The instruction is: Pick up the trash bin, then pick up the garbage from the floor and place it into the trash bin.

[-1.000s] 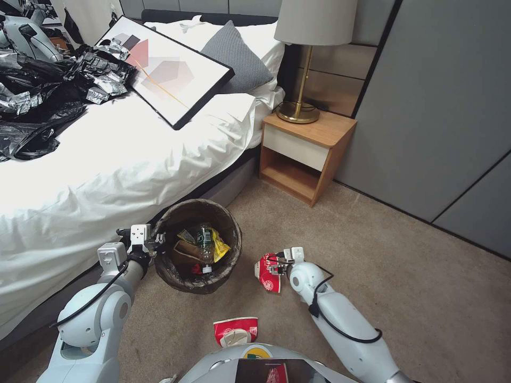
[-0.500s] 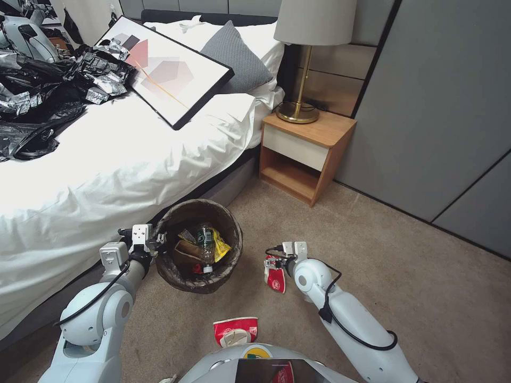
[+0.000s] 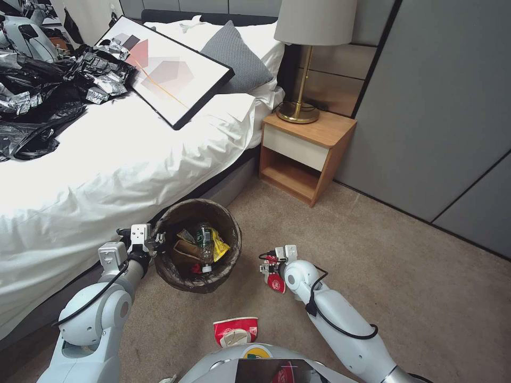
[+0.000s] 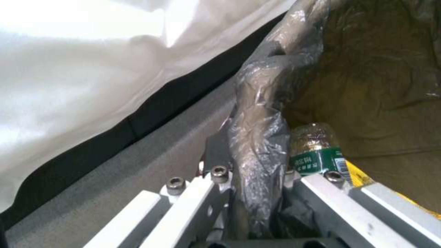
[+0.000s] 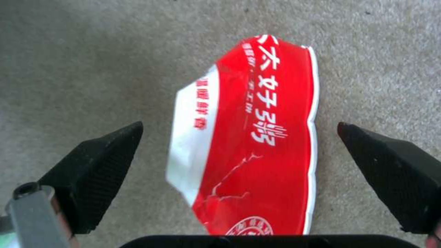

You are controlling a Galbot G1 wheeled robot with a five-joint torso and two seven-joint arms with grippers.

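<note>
bin mouth: round dark bin with brown crinkly bag liner [image 3: 181, 276] open from above, part-filled with litter
bin left: white-sheeted bed [image 3: 106, 165] close beside
bin right: bare beige carpet [image 3: 404, 298], open
carpet obstacles: crushed red-and-white paper bowl [image 5: 253, 137] between spread right gripper [image 5: 239, 175] fingers; second crushed bowl [image 3: 235, 331] near robot base
far right: wooden nightstand [image 3: 306, 154], grey wall panels [image 3: 442, 106]

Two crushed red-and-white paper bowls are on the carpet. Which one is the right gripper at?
The bowl right of the trash bin; it lies between the open fingers of the right gripper. The other bowl lies untouched near the robot's base.
</note>
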